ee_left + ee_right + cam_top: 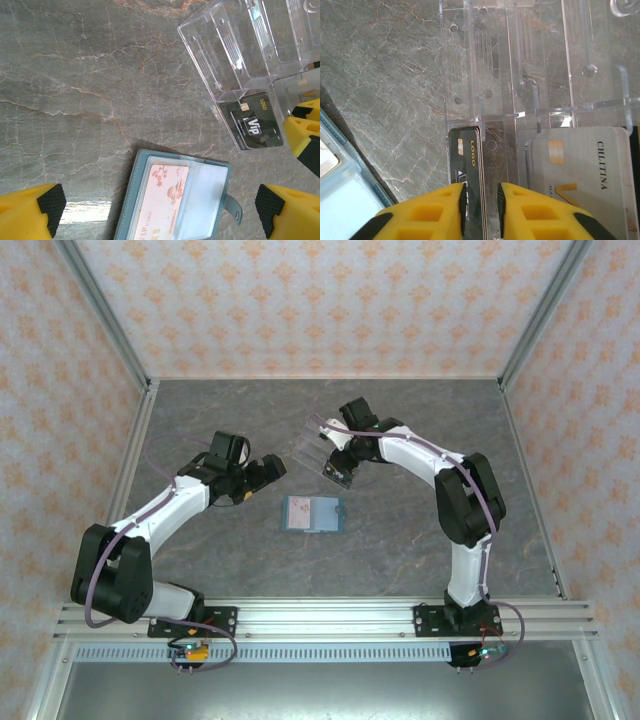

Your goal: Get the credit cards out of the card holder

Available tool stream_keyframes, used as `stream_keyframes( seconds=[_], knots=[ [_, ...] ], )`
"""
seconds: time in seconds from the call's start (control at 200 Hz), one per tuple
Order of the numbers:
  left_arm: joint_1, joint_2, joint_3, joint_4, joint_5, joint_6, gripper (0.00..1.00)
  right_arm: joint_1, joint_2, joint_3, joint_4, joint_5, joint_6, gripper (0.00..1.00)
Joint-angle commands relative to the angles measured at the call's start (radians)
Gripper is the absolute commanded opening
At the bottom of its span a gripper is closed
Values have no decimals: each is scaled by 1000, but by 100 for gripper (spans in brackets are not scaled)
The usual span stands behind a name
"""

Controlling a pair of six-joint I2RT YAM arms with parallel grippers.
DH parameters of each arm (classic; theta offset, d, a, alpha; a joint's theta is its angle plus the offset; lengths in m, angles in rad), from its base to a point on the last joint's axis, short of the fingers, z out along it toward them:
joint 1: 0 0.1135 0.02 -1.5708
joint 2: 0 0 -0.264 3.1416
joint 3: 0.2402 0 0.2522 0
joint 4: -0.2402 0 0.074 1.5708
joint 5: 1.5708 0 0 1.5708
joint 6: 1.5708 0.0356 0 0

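The card holder [313,513] lies open mid-frame on the surface [180,415] with bare room all round it, a pink "VIP" card [160,200] inside. The left claw [161,207] gapes wide and empty over it. The right claw [482,210] stands narrowly parted around the black "LOGO" card [470,165] in the clear stand [520,65]. A pale "CHLITINA" card [580,170] is cut off at lower right.

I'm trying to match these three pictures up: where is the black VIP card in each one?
Top external: the black VIP card is near the centre, at the right pincer's tip.
Left wrist: the card is at middle right, inside the clear acrylic stand.
Right wrist: the card is at bottom centre, between the yellow fingers.
Shared landmark: the clear acrylic stand around the card.
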Motion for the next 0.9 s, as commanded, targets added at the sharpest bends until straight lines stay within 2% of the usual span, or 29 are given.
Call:
stream_keyframes(
  seconds=[0.0, 0.15, 0.285, 0.415, 0.505, 0.641, 0.896],
  knots=[
    [7, 11, -3, -4, -19, 4, 100, 13, -88, 24, -27, -13, 110, 35],
    [7, 8, -12, -32, -48, -14, 100, 41, -170, -23, -3, 6, 360, 50],
    [6, 1, -21, -51, -70, -17, 100, 91, -212, -76, 11, 55, 607, 54],
    [7, -3, -33, -64, -84, -9, 100, 146, -199, -113, 13, 51, 839, 54],
    [6, -10, -41, -67, -93, -4, 100, 173, -163, -129, 36, -22, 951, 50],
    [6, -26, -51, -77, -103, -3, 100, 193, -117, -186, 167, -138, 1106, 45],
    [3, -37, -52, -109, -109, -3, 100, 193, -14, -166, 160, -155, 1212, 32]
  ],
)
